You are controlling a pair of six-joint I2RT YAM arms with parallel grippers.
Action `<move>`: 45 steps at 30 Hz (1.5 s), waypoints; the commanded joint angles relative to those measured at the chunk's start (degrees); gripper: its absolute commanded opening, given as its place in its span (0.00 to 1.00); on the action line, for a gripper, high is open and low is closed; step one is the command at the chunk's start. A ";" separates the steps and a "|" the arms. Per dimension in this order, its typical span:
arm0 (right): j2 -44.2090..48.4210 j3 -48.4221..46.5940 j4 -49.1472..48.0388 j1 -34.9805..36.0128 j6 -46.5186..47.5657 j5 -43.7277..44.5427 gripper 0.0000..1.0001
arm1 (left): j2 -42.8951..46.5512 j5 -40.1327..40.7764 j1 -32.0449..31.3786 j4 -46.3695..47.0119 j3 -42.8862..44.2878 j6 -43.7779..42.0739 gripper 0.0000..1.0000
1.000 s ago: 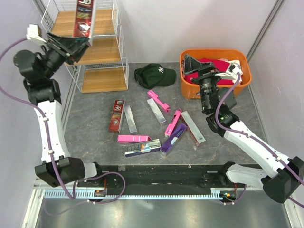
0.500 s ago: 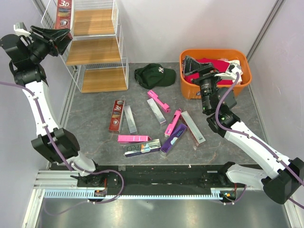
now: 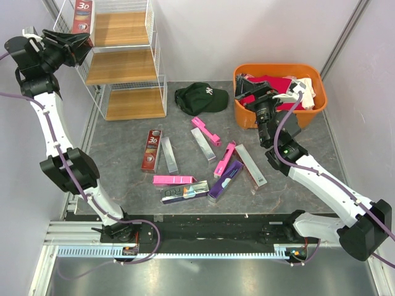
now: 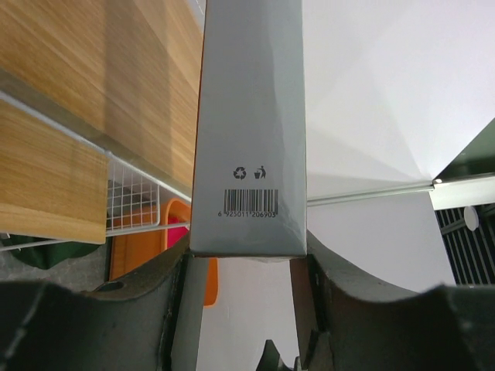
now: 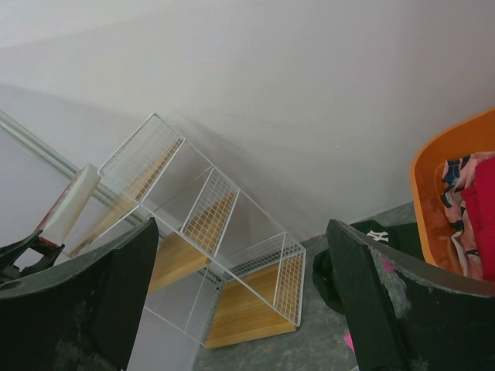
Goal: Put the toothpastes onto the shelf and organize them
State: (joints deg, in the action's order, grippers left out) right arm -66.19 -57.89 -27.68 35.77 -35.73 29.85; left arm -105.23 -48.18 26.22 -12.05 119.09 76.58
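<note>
1. Grey table (image 3: pixel 117 185), white walls; loose toothpastes (image 3: pixel 174 180) lie mid-table, well apart from shelf (image 3: pixel 123 65).
2. Left gripper (image 3: pixel 73 43) is clamped on dark red box (image 3: pixel 83 15), upright at the shelf's top-left corner; inside the wire or not, can't tell.
3. Best move: clear the rim, seat the box against the side, then release.
4. Right gripper (image 5: pixel 240 255) has fingers apart, empty, by orange tub (image 3: pixel 278 66).

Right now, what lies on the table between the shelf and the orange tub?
A dark green cap lies there, on the grey surface between the shelf and the orange tub. The top external view shows this most clearly.
</note>
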 commanded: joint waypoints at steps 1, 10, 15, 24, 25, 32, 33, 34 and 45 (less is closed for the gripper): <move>-0.16 -2.14 0.26 -0.26 0.57 -0.93 0.98 | -2.43 0.72 -1.08 1.51 5.63 -1.08 0.02; -0.43 -1.96 1.49 -0.52 -0.31 -1.72 0.98 | -5.60 4.67 -2.40 -0.78 7.56 -3.71 0.08; -0.43 -1.70 1.93 -0.61 -0.31 -1.72 0.98 | -8.06 4.15 -2.75 -0.69 8.88 -3.19 0.15; -0.34 -1.00 2.54 -0.88 -0.93 -1.63 0.98 | -5.61 5.55 -2.84 -0.69 7.22 -5.12 0.73; -0.25 -1.00 2.55 -0.96 -1.10 -1.55 0.98 | -5.25 5.64 -2.93 -0.69 6.86 -5.73 0.77; -0.25 -0.47 2.81 -1.14 -1.63 -1.90 0.98 | -1.65 5.38 -2.84 -0.87 2.39 -7.93 0.99; -0.34 -0.47 2.81 -0.97 -1.72 -1.98 0.98 | -0.34 5.38 -2.84 -0.87 1.77 -9.15 1.00; -0.34 -0.47 2.90 -1.14 -1.72 -2.07 0.98 | 0.37 5.47 -2.84 -0.87 0.28 -9.86 1.00; -1.13 -0.30 3.42 -1.14 -2.42 -3.04 0.98 | 17.15 5.29 -2.93 0.10 -17.38 -17.67 1.00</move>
State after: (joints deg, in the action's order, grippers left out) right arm -66.81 -57.89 -24.38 34.96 -37.63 28.01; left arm -95.44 -42.17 23.49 -14.09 105.80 65.12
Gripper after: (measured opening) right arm 0.982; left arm 0.995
